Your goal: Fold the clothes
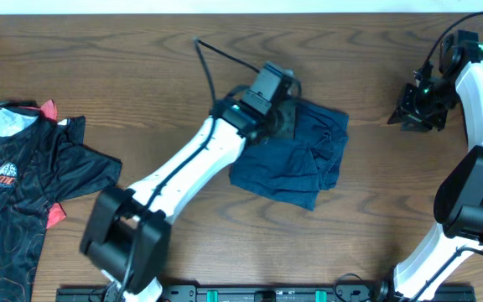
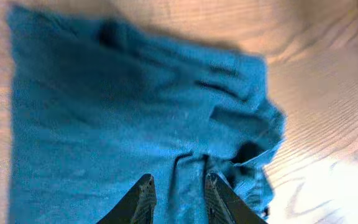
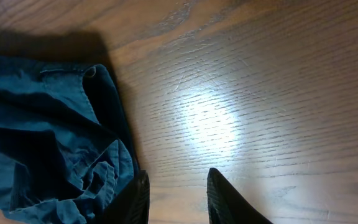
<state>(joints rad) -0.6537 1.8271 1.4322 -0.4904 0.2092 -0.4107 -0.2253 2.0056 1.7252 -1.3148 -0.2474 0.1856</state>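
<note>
The navy garment [image 1: 296, 159] lies rumpled and half bundled near the middle of the desk [image 1: 141, 67]. My left end effector [image 2: 179, 182] sits high over its upper part, fingers slightly apart with no cloth between them. My right end effector [image 3: 177, 177] is released and empty above bare wood, off to the garment's right and not touching it. A black printed shirt [image 1: 23, 176] lies at the desk's far left
</note>
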